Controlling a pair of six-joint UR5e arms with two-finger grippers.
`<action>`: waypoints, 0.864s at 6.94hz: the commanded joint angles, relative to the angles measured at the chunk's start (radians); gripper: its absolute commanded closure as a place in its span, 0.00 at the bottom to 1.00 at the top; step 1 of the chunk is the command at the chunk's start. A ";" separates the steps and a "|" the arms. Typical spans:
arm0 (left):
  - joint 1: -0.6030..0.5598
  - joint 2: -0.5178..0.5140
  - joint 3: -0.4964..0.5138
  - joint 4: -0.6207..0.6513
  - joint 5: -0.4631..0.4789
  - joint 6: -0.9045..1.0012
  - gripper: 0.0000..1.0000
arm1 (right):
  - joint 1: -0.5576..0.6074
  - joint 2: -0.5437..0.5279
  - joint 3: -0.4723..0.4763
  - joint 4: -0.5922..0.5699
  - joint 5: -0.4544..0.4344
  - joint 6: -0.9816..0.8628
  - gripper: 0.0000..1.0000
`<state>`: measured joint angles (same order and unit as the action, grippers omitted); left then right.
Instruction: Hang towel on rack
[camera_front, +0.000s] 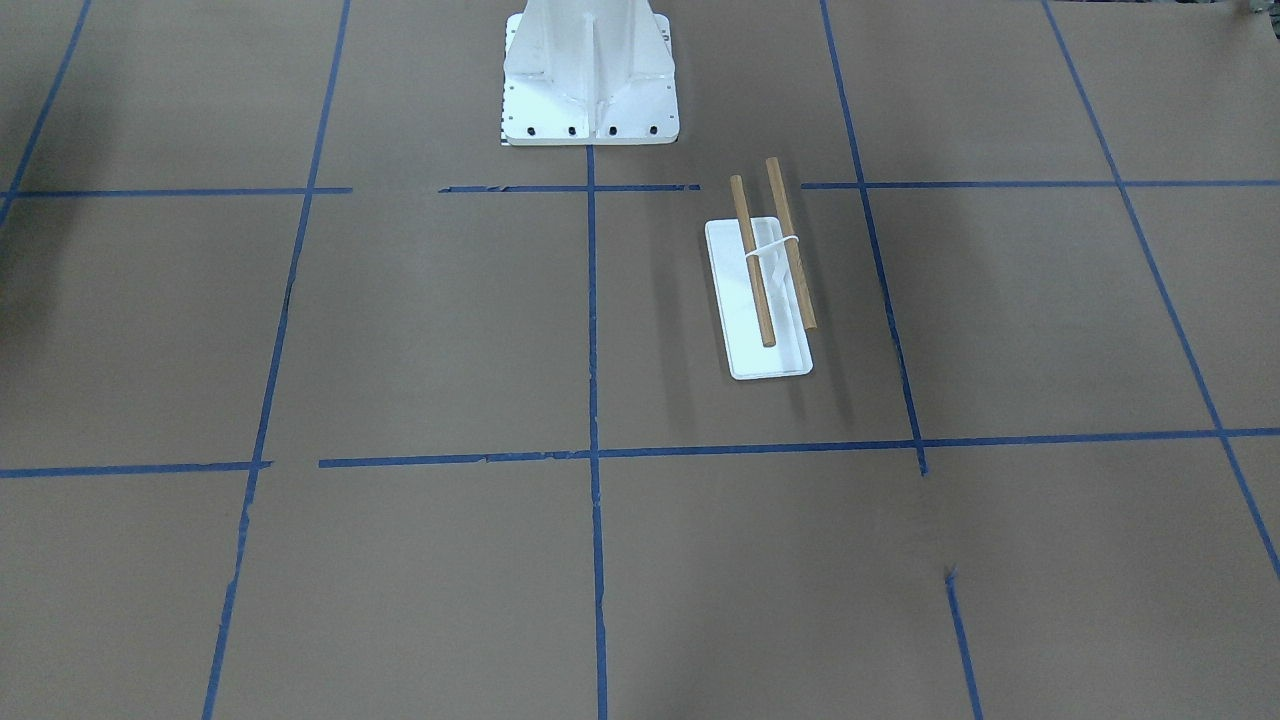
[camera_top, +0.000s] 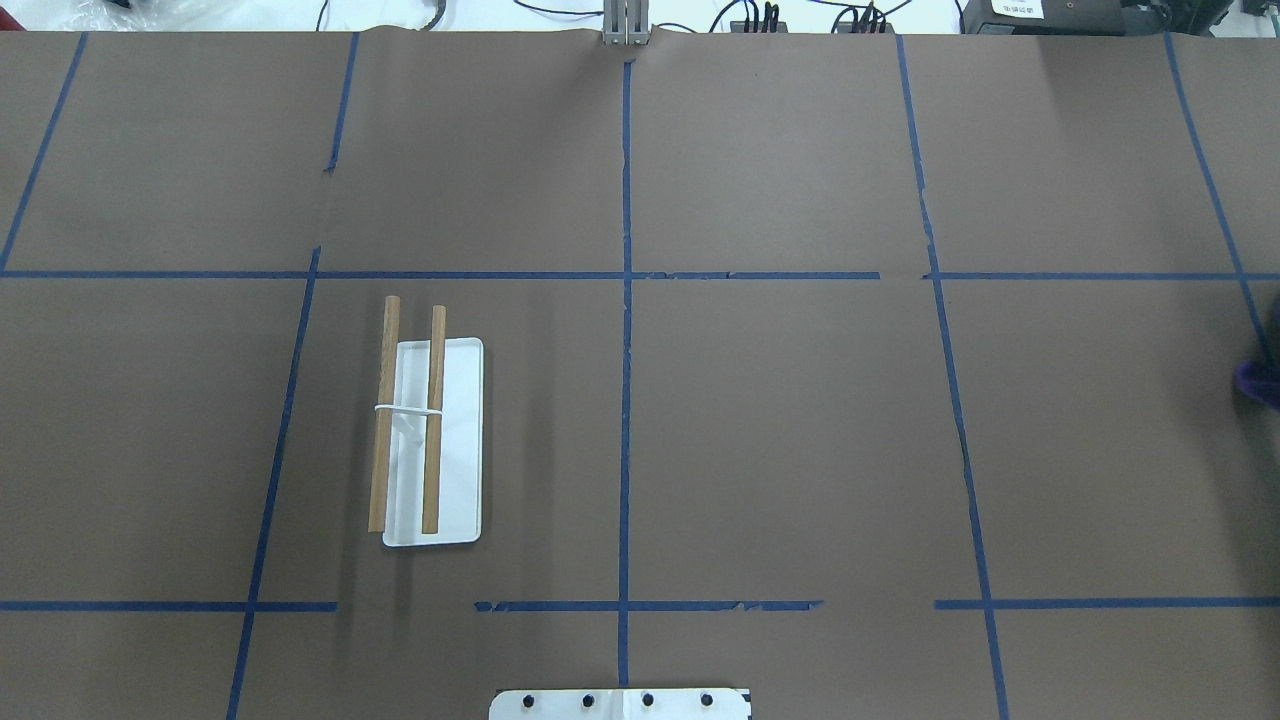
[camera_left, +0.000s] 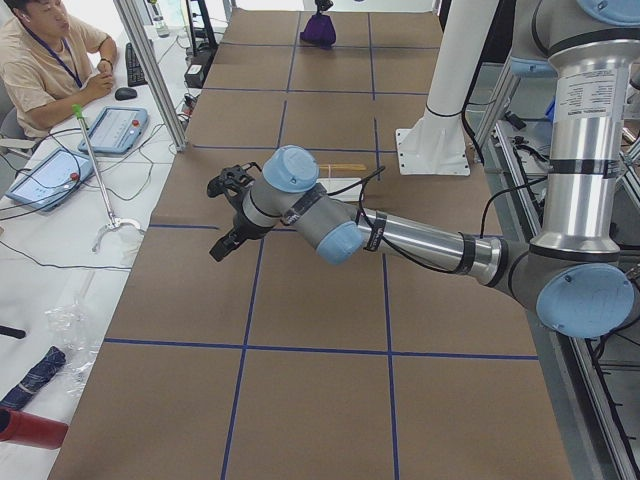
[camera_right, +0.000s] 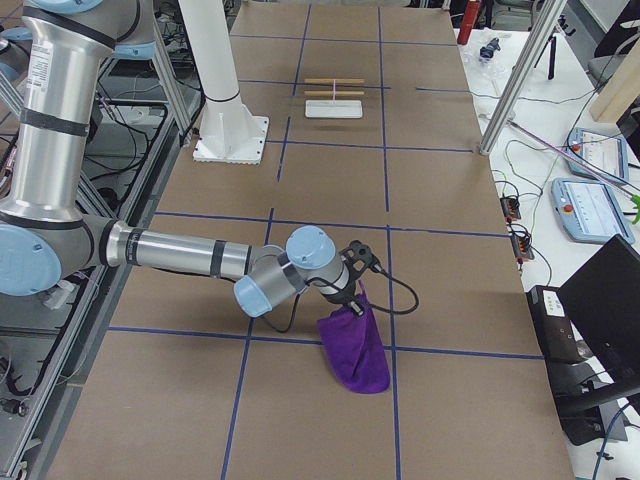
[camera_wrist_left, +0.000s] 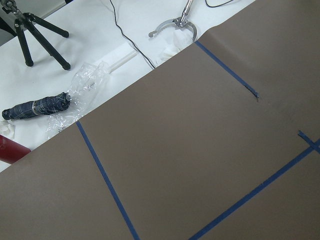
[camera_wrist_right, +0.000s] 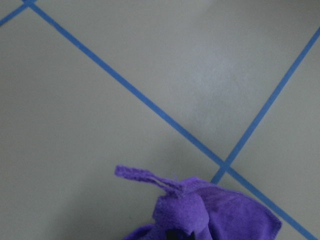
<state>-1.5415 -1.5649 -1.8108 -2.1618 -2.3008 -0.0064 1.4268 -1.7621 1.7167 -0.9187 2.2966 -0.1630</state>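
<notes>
The right gripper (camera_right: 354, 298) is holding the towel (camera_right: 355, 350) by its top. In the right wrist view the purple cloth is bunching up at the bottom edge, with one thin strip sticking out to the side, and the fingers themselves are hiding under it. From the right-hand end view the towel is hanging down from the gripper in a loose fold, and its lower end is crossing a blue tape line (camera_right: 440, 352). I cannot tell whether that end is touching the surface (camera_top: 800, 450).

The towel is sitting far out at the robot's right end, well apart from the rack (camera_top: 462, 440). The rack is standing in the robot's left half, its white base carrying two wooden rods (camera_top: 434, 420) lying side by side.

The left gripper (camera_left: 225, 215) is hovering over bare brown paper at the left end; how far open it is I cannot tell.
</notes>
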 joint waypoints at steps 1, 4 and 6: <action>0.065 -0.003 -0.013 -0.052 0.007 -0.104 0.00 | -0.078 0.161 0.186 -0.271 0.027 0.211 1.00; 0.185 -0.113 -0.016 -0.046 0.009 -0.436 0.00 | -0.352 0.367 0.282 -0.279 -0.079 0.474 1.00; 0.308 -0.214 -0.018 -0.038 0.009 -0.742 0.00 | -0.527 0.513 0.287 -0.287 -0.201 0.480 1.00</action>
<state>-1.3064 -1.7239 -1.8287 -2.2046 -2.2932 -0.5730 0.9972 -1.3308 1.9976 -1.2019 2.1661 0.3066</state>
